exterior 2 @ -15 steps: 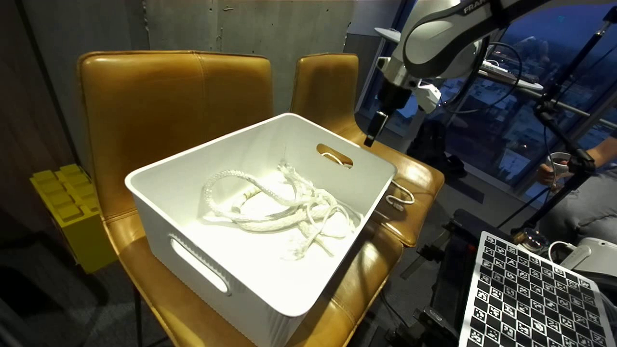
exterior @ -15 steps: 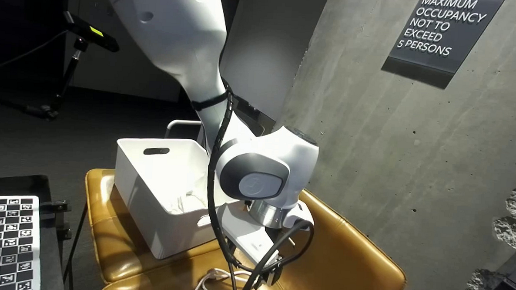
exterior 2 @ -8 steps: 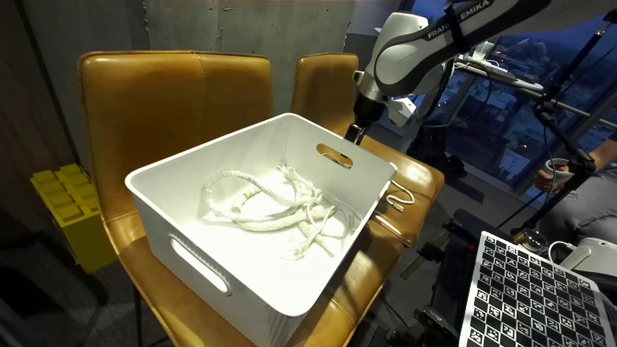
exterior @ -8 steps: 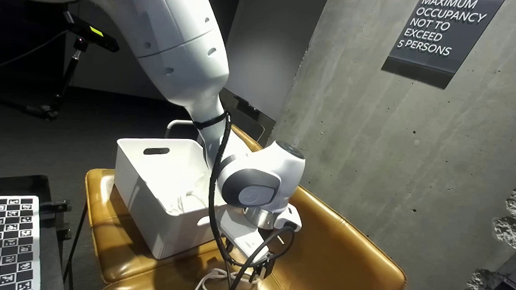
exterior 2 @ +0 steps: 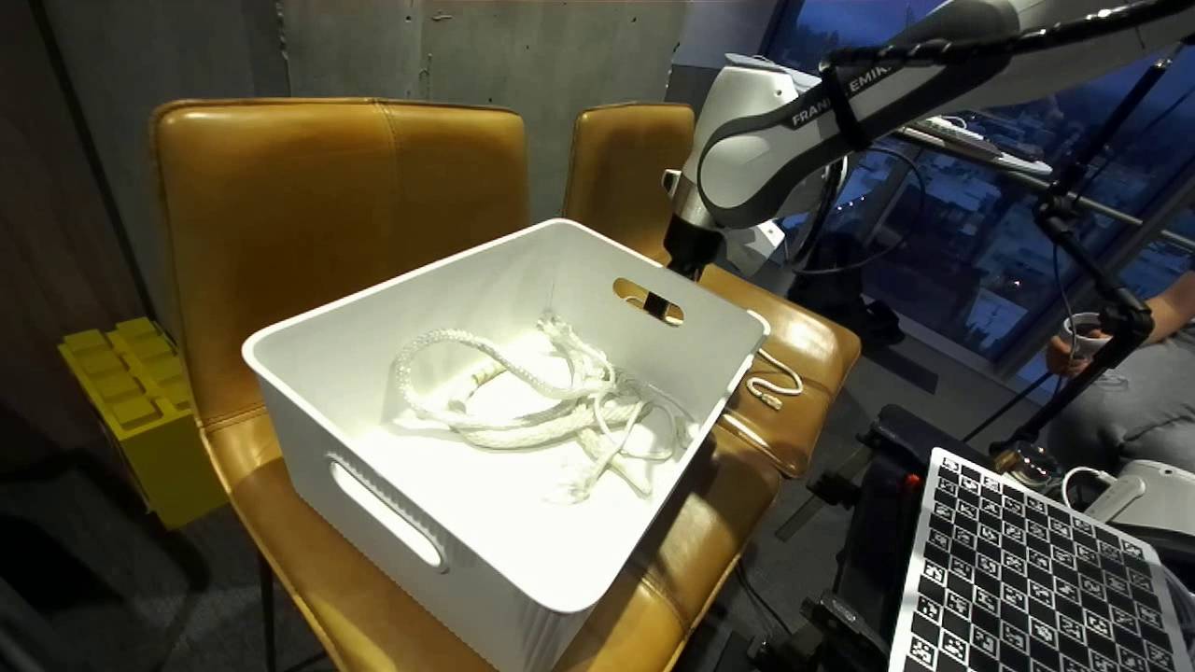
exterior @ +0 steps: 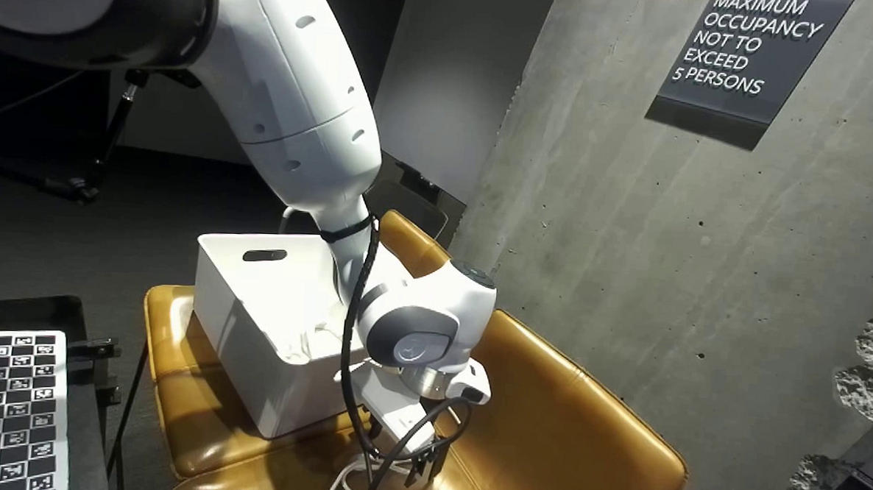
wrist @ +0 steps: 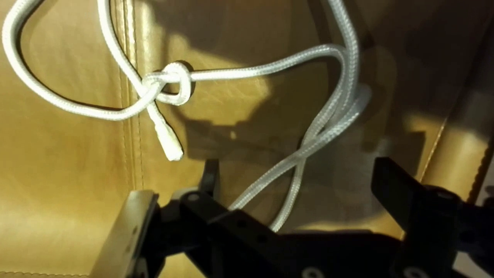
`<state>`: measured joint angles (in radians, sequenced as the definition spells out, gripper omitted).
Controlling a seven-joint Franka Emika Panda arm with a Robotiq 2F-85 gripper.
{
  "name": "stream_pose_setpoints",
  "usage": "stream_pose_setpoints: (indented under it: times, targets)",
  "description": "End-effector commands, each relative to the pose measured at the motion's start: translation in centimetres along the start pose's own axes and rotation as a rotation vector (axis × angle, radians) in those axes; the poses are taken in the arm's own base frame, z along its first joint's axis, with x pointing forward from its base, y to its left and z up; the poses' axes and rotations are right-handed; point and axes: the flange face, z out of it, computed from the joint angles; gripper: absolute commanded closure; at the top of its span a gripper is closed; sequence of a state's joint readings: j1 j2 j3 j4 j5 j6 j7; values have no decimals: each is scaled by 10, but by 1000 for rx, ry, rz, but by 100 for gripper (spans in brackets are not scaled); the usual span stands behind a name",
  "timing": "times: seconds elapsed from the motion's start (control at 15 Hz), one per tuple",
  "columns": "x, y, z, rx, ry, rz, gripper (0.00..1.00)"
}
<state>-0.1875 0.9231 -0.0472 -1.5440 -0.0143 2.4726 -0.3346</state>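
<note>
Above the tan leather seat [exterior 2: 803,336], just beside the white box [exterior 2: 495,607], I hang with my claw [wrist: 298,177] spread wide and nothing in its grip. By the wrist view, the white cord [wrist: 239,73] lies loose under me: its strands [wrist: 303,153] cross at twelve o'clock, ahead of the gap between my fingertips [wrist: 211,173], and run on beneath the claw. The knot [wrist: 185,85] sits toward ten o'clock, the cord's wrapped end [wrist: 168,141] between nine and ten. Whether any strand touches a finger, I cannot tell. In an exterior view a thicker white rope [exterior 2: 523,434] lies inside the box, between seven and eight o'clock of my claw; the cord that the wrist view shows me is outside, over the seat. I judge the reach as good as done. Left undone is the grip itself: no part of the cord is pinched, and none of it hangs from me.
</note>
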Motion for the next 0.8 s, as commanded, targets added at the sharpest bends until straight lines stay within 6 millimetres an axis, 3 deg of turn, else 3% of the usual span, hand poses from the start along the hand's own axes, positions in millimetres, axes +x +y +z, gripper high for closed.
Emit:
stream_pose_setpoints:
  times: [0.0,0.13,0.67,0.73]
  targets:
    - [-1,0,6,-21,-3,16,7]
    - [-4,3,9,-22,-9,29,36]
    - [-17,19,11,-41,-24,69,96]
    - [-19,22,11,-42,-25,75,99]
